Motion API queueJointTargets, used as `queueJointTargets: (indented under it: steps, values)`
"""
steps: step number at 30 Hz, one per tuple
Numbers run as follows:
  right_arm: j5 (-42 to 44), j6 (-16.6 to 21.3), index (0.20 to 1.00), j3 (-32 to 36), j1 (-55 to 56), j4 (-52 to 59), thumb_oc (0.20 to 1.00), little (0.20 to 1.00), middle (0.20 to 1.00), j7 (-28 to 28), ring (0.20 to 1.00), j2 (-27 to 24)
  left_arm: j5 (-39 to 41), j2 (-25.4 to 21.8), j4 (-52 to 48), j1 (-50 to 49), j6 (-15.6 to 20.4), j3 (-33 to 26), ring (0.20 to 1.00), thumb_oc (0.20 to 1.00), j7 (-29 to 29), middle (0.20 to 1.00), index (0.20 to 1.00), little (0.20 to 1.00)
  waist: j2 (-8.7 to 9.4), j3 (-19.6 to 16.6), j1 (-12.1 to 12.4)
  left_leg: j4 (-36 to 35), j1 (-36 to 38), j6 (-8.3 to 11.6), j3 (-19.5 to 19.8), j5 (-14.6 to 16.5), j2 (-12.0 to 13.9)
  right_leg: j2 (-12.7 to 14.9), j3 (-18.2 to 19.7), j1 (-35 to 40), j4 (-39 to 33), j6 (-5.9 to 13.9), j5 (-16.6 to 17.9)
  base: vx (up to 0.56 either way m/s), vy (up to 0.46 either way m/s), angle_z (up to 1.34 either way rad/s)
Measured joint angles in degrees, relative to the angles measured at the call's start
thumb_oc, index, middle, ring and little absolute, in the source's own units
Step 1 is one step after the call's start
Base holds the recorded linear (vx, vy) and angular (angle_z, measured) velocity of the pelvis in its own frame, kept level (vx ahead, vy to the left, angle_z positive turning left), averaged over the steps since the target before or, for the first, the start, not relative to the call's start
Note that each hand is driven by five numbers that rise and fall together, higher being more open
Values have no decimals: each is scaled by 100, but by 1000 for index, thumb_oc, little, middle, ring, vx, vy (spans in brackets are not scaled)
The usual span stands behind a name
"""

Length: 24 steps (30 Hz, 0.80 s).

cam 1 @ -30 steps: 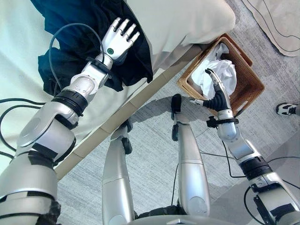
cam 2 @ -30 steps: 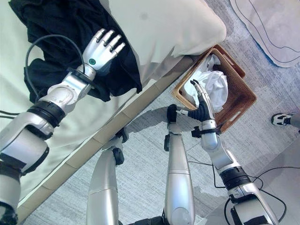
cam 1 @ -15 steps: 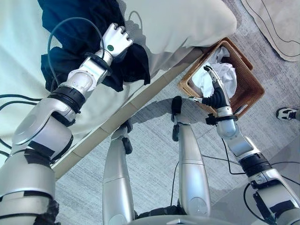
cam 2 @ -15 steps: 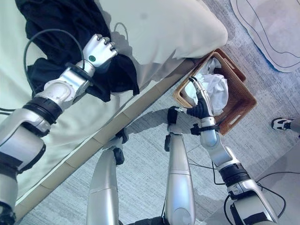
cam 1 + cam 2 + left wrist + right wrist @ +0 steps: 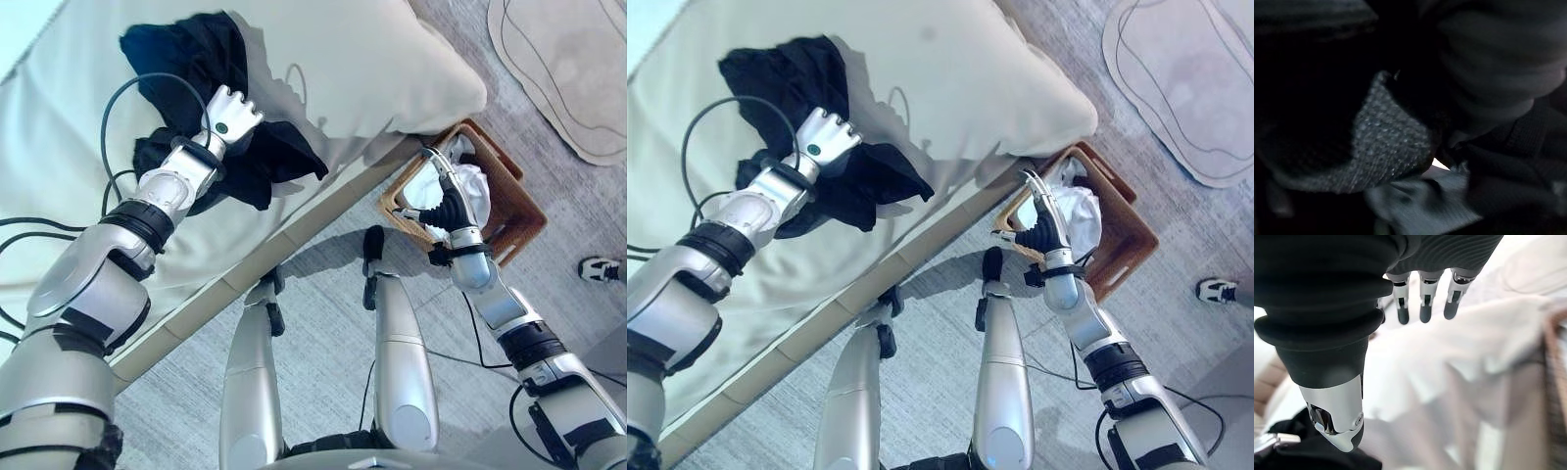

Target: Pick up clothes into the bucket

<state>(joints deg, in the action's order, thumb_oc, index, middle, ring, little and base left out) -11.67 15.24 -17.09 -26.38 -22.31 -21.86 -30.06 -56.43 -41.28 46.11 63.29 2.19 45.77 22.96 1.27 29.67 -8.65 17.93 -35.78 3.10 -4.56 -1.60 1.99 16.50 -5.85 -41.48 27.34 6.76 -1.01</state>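
Right now my left hand [image 5: 231,111] is down on the dark garment [image 5: 274,162] that lies bunched on the pale bed [image 5: 950,88], and its fingers are curled in, bunching the cloth under my palm. From my left wrist I see dark knit fabric [image 5: 1386,147] pressed right up against the hand, folds on every side of it, so I judge the hold is real, though I cannot see how much of the garment is gathered. Part of it spreads away from my fingers toward the bed's edge, and another lobe lies beyond my fingertips, further up the bed.

My right hand [image 5: 446,196] hangs over the wicker basket [image 5: 509,220] on the floor beside the bed, fingers straight and apart, holding nothing. Beneath that hand lies white clothing [image 5: 1464,352] already in the basket.

So the step in hand is the pick: the dark garment is gripped but not yet lifted off the bed. The next move, as I judge it, calls for raising the left hand high enough that the trailing cloth comes clear of the mattress, then passing it to my right hand for the basket, which sits well away from my left hand, under my right. The loose parts may drag or snag on the bed's edge, so I should lift before I swing.
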Motion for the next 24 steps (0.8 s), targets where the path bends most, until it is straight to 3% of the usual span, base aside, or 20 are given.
queueJointTargets:
  steps: [3, 5, 9, 11, 12, 17, 24]
  values:
    - [0, -22, 1000, -83, 11, -132, 1000, 1000, 1000, 13, 1000, 47, 275, 43, -506, -562, 36, -632, 200, 200, 69, 200, 200, 200, -30, -28, 125, -305, 521, 3, 53, -56, -11, 4, -95, 498, -170, 17, -28, 106, -57, 11]
    - [1, -81, 1000, -81, 117, -173, 1000, 1000, 1000, 48, 1000, 51, 852, 254, -1294, -1339, 97, -1528, 200, 200, 115, 200, 200, 200, -137, -91, 241, -720, 1043, 8, 204, -158, 16, -4, -295, 1085, -432, 49, -52, 133, -65, 28]
    - [-2, -173, 1000, 41, 334, -284, 1000, 1000, 1000, 241, 1000, 90, 1638, 566, -2787, -2553, 447, -2603, 200, 200, 145, 200, 200, 200, -242, -315, 413, -1254, 1654, -19, 372, -246, 66, -56, -585, 1772, -818, 97, -82, 122, -48, 24]
    - [-5, -202, 1000, 54, 478, -332, 1000, 1000, 1000, 383, 1000, 102, 1968, 691, -3103, -2966, 625, -2677, 200, 200, 133, 200, 200, 200, -395, -720, 556, -1408, 1797, 26, 475, -343, 64, -80, -744, 2042, -1028, 104, -54, 115, -40, 23]
    - [-6, -207, 1000, 41, 469, -331, 1000, 1000, 1000, 439, 1000, 110, 2090, 743, -3243, -3040, 666, -2733, 200, 200, 82, 200, 200, 200, -402, -724, 604, -1448, 1929, 33, 484, -356, 61, -87, -795, 2204, -1106, 108, -52, 90, -34, 19]
    - [-3, -205, 1000, -110, 345, -332, 1000, 1000, 1000, 777, 1000, 250, 3033, 902, -4065, -3205, 1186, -2804, 200, 200, -245, 200, 200, 200, -389, -1081, 667, -1553, 2282, 36, 598, -373, 49, -167, -1013, 2851, -1616, 174, 57, 81, -29, 12]
    - [508, -201, 1000, -548, 238, -278, 1000, 1000, 1000, 1306, 1000, 616, 4450, 1031, -4501, -3197, 1403, -2793, 200, 200, -884, 200, 200, 200, -331, -1523, 666, -1757, 2798, 39, 609, -371, 109, -356, -1146, 3658, -2428, 214, 309, 90, -9, 0]
